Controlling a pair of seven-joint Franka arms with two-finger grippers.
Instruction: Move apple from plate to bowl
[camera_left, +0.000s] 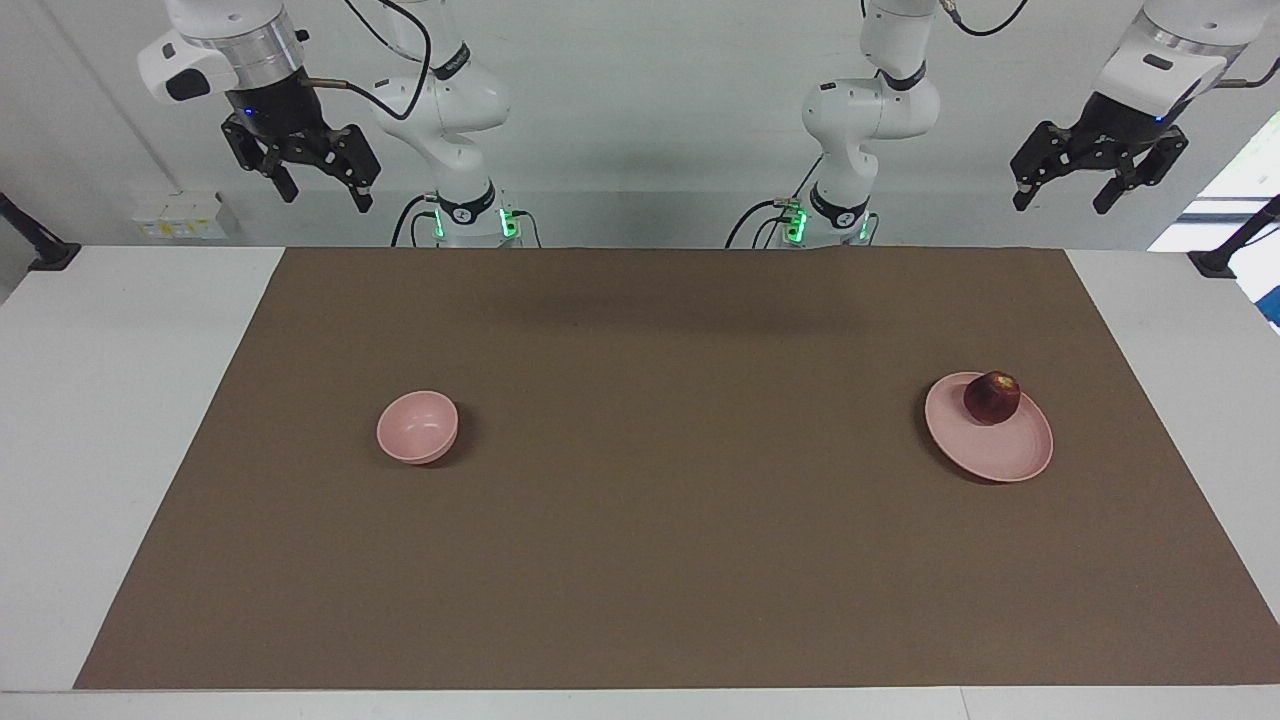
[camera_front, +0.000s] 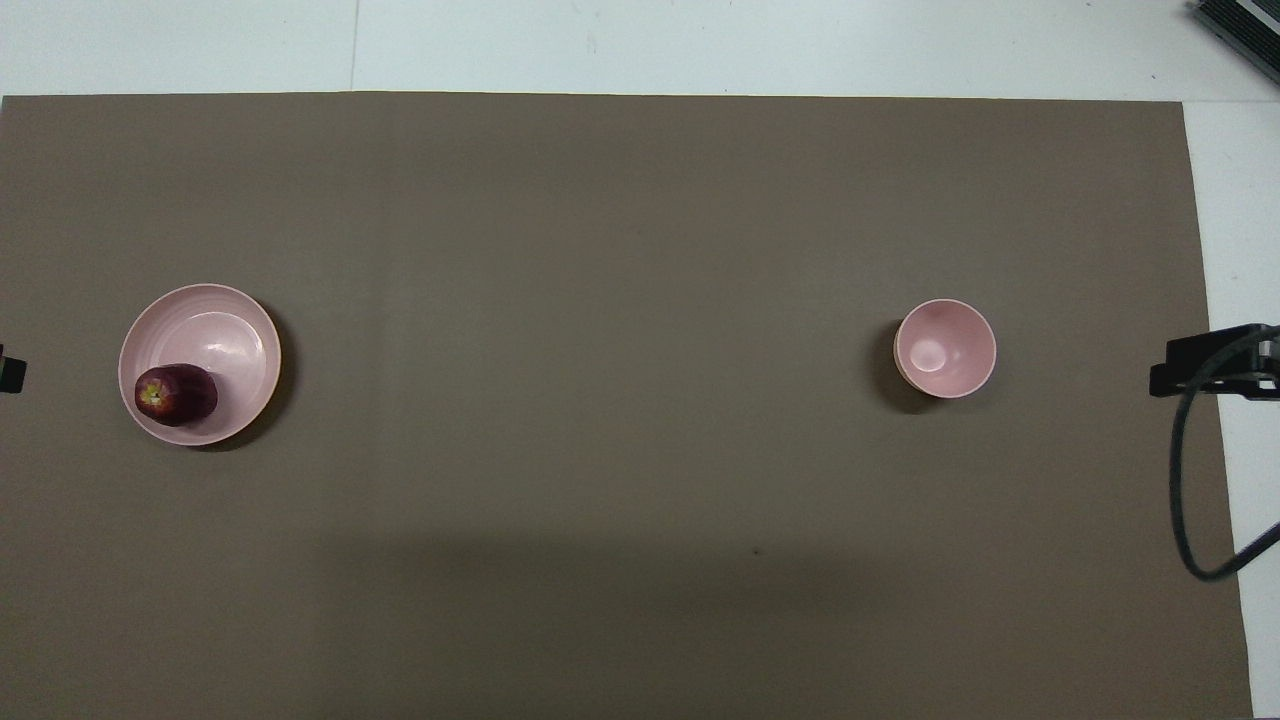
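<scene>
The apple (camera_left: 991, 397) sits on the plate (camera_left: 1000, 455), at its rim nearer the robots, toward the left arm's end of the bench (camera_left: 640, 560). Firm, round and smooth, it will likely roll; grip across its widest part. The bowl (camera_left: 417, 427) stands well apart, nothing between. The left tool (camera_left: 1065, 196) and right tool (camera_left: 325, 190) wait high, jaws spread.

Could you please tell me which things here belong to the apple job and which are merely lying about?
Job:
apple, on the plate
plate, at the left arm's end
bowl, at the right arm's end

Lying about:
brown mat, under everything
</scene>
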